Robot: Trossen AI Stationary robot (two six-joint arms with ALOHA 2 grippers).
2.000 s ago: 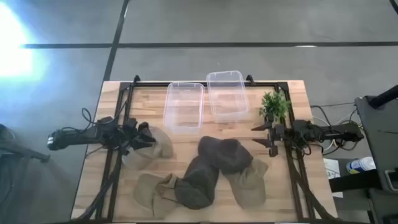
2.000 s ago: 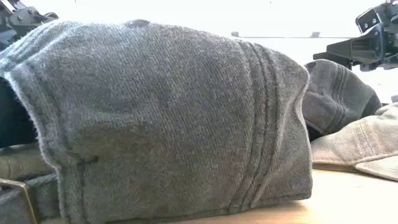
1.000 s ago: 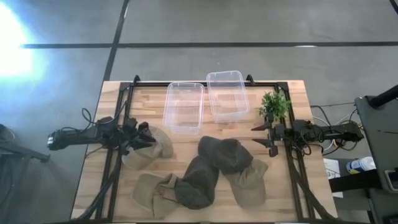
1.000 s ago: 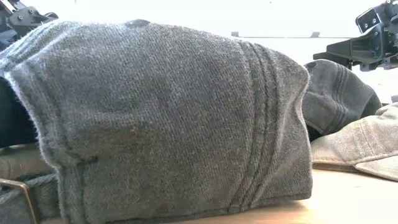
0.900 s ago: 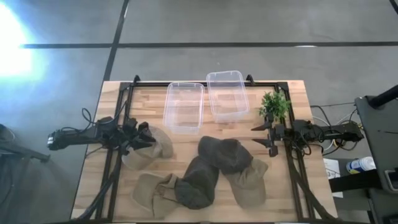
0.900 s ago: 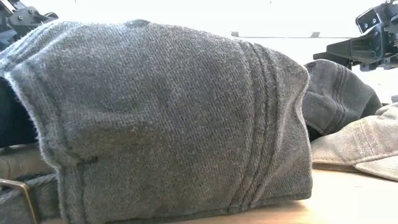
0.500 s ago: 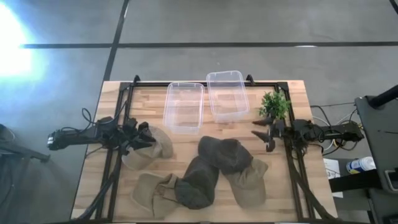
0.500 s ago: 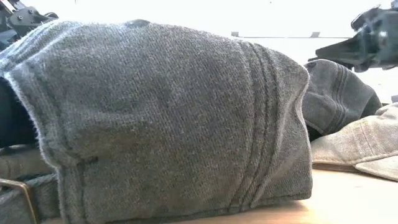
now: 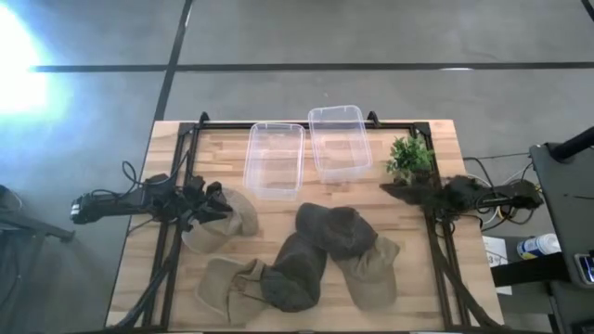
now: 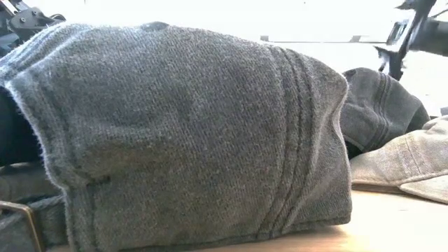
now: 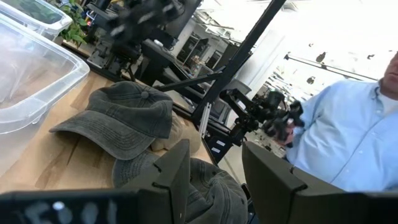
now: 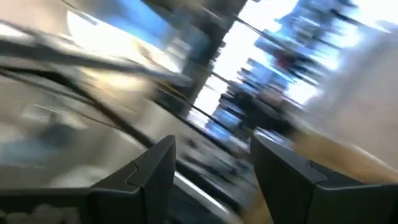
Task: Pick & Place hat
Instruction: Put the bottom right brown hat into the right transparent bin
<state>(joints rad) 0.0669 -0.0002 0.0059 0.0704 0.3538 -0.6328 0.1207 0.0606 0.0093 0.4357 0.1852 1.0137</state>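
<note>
From above, five hats lie across the near half of the bench. A dark grey cap sits at the middle, its crown rounded and its brim toward the far side. A dark grey-green hat lies crumpled just beside it toward the near edge, overlapping a tan cap by the near left corner. A second tan cap touches the dark grey cap on its near right side. A pale tan cap lies by the left edge, and the left gripper rests over it with its fingers apart. Two clear plastic tubs stand by the far edge, one left of the other. A small green plant stands near the far right corner. The right gripper hangs just beside the plant, blurred; whether it is open or closed cannot be told here.

At bench height, the grey-green hat fills most of the frame, a ribbed knit-like cloth with stitched seams. Behind it shows the dark grey cap's washed crown, then the tan cap's brim. The right gripper shows at the upper right, above the hats.

From the left wrist, the two dark fingers stand parted with nothing between them. Beyond them lie the dark grey cap and a tub wall. A person in a light blue shirt stands past the bench.

From the right wrist, the fingers are part open; everything beyond is smeared.
</note>
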